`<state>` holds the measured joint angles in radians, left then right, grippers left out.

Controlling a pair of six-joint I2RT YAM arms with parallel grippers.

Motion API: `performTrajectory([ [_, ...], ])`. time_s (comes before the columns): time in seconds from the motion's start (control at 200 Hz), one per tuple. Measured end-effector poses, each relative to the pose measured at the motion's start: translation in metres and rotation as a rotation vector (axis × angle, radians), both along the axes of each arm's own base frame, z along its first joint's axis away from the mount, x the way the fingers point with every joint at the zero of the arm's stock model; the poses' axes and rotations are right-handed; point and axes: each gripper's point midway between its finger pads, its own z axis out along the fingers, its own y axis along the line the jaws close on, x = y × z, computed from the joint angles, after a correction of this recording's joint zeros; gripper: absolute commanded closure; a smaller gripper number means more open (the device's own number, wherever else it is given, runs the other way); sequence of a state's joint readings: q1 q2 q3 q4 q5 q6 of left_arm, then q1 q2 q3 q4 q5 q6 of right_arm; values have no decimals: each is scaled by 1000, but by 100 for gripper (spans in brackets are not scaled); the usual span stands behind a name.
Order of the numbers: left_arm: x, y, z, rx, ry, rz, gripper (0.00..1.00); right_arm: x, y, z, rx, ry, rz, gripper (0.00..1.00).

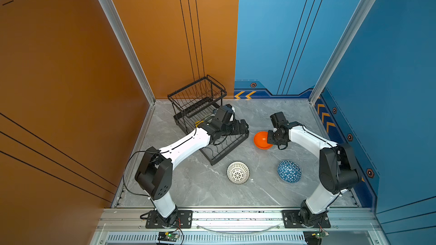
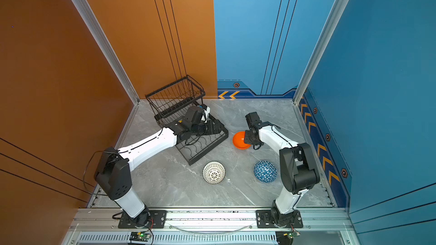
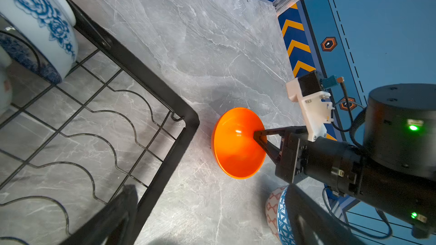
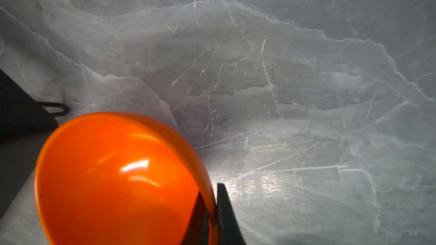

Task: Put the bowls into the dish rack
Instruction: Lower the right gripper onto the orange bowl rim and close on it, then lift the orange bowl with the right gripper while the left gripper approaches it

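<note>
A grey, white-veined marble-look tabletop (image 1: 188, 192) is lying between smooth orange and blue wall panels. The black wire dish rack (image 1: 230, 148) is sitting toward the back left. Wavy dividers are crossing its flat tray, and its raised basket is standing at the far end. The left gripper (image 3: 210, 199) is hovering over the tray with its jaws spread wide, holding nothing. A glazed white-and-blue floral bowl (image 3: 47, 24) is sitting in the tray. Just right of the rack, the right gripper (image 4: 213, 199) is pinching the thin rim of the glossy orange bowl (image 1: 260, 140), one finger inside, one outside. Whether that bowl is touching the table is unclear. Nearer the front, the white lattice-patterned bowl (image 1: 238, 172) and the blue triangle-patterned bowl (image 1: 289, 171) are standing upright, well apart.
</note>
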<state>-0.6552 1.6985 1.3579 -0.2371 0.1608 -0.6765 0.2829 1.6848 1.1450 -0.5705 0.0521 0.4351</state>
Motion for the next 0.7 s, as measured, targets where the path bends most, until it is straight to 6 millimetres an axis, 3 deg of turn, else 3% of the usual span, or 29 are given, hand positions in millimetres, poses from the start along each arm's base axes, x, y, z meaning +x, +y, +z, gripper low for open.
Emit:
performTrajectory([
  [0.18,-2,-3,0,0,0,-7,2,-13,8,2,10,-10,30,99],
  [0.45,-11,-6,-10,16,16,-21,2,-35,19,-17,53,46,60,98],
  [0.701,-21,-4,-28,42,49,-31,2,-36,30,-20,101,41,79,90],
])
